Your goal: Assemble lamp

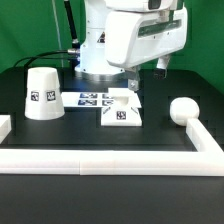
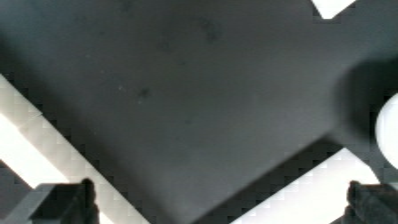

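Observation:
The white cone shade (image 1: 43, 93) stands on the table at the exterior view's left. The blocky square base (image 1: 121, 114) sits near the middle, in front of the marker board (image 1: 92, 99). The round-headed bulb (image 1: 183, 110) lies at the exterior view's right, next to the rail; in the wrist view its round head (image 2: 390, 132) shows at the picture's edge. My gripper (image 1: 146, 75) hangs high above the table, in front of the base and the bulb. In the wrist view the gripper (image 2: 217, 206) is open, its fingertips (image 2: 64, 204) wide apart with dark table and white rail between them.
A long white rail (image 1: 100, 160) borders the table's front and runs back along the exterior view's right side; it shows as white diagonal bands (image 2: 32, 130) in the wrist view. The arm's white body (image 1: 130, 35) fills the top middle.

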Controlling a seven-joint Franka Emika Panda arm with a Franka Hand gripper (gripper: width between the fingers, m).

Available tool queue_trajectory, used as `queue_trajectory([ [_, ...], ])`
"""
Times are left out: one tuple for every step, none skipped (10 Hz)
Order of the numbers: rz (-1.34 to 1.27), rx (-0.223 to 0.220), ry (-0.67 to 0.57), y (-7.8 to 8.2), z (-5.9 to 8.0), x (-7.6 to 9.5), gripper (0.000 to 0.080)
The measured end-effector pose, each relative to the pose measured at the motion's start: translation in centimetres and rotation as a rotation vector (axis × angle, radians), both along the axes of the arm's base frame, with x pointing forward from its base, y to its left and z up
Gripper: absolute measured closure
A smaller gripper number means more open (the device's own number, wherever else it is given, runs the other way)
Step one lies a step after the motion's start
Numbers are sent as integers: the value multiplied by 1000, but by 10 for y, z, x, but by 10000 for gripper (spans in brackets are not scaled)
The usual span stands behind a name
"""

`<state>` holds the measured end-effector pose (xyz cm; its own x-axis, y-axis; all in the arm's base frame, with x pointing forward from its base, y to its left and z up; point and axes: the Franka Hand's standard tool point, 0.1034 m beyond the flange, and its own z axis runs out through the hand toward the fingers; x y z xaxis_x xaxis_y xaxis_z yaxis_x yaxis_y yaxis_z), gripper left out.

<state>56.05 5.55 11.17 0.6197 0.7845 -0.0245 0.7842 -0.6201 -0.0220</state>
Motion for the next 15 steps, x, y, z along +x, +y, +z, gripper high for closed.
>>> queue_trajectory([
  [0,0,0,0,0,0,100],
  [0,0,0,0,0,0,100],
  [0,0,0,0,0,0,100],
  [0,0,0,0,0,0,100],
  [0,0,0,0,0,0,100],
  [-11,0,0,0,0,0,100],
  [-21,0,0,0,0,0,100],
  [-20,0,1,-2,-1,-1,100],
  [-51,-1,-1,-10,-5,-9,100],
  [-145,-6,-3,-15,-7,-18,100],
  [-240,-9,-12,-19,-10,-26,100],
  [-308,-9,-18,-21,-12,-32,100],
  [-394,-8,-16,-23,-15,-38,100],
  [-461,-1,-11,-23,-15,-39,100],
  [-533,-1,-11,-22,-15,-39,100],
])
